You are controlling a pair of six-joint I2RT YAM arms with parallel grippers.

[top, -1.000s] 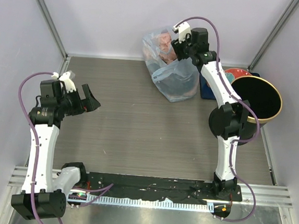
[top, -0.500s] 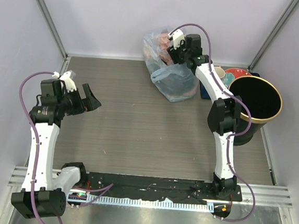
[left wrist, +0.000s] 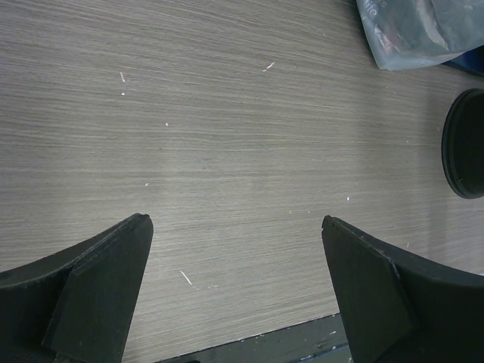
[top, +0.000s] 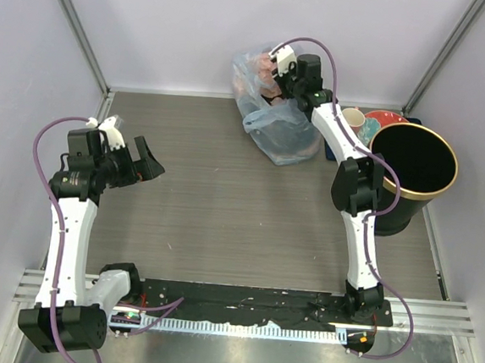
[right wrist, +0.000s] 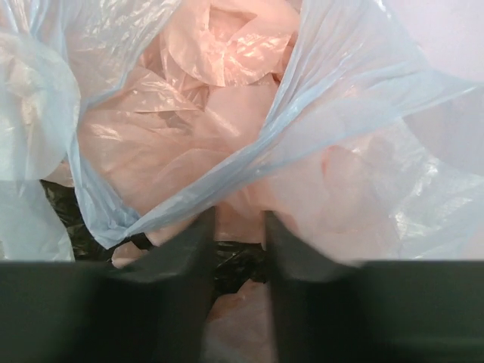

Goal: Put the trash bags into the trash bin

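- At the bench's [top: 223, 205] 12 o'clock edge, your right claw [right wrist: 237, 227] sits in the mouth of the bluish translucent plastic bag [top: 285, 134]. The thin, crinkly pale-pink plastic bag [right wrist: 204, 144] lies stuffed inside it.
- The claw's fingers stand close together with pink film between them; you cannot tell whether they pinch it.
- Step in hand, as I judge it: getting hold of the pink bag.
- The next move calls for a firm pinch on pink film alone and a lift clear of the blue mouth. Then comes a carry to the round black plastic bin with the gold hoop rim [top: 397, 214] at 3 o'clock.
- Your left claw [left wrist: 234, 227] hangs wide apart, holding nothing, over the bench at 9 o'clock.
- Hidden from you: any lettering on the pink bag, its full extent, and whether blue film lies in the pinch too.
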